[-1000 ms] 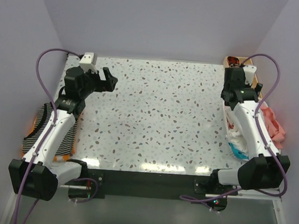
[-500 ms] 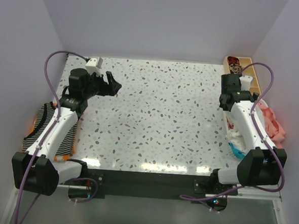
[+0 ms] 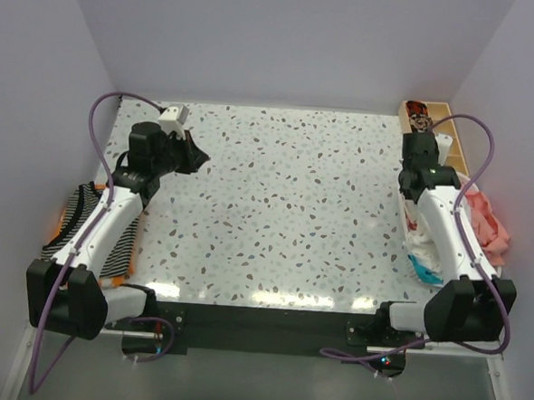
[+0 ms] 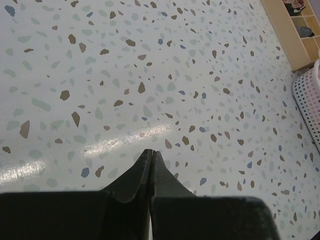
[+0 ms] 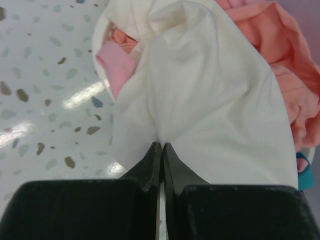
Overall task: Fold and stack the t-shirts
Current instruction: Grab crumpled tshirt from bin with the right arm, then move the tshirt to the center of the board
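My right gripper is shut on a pinch of the cream t-shirt, whose folds gather at the tips. The cream cloth lies over a heap with a coral-pink t-shirt and a bit of a blue one. From above, this heap sits at the table's right edge under the right arm. My left gripper is shut on nothing, hanging over bare speckled table at the far left. A black-and-white striped t-shirt lies on an orange one at the left edge.
A compartmented wooden tray stands at the far right corner, also seen in the left wrist view. A white perforated basket holds the heap on the right. Purple walls close in the table on three sides.
Both grippers have gone from open to shut. The left arm swung slightly right and lowered its fingers. The right gripper closed on the cream cloth.
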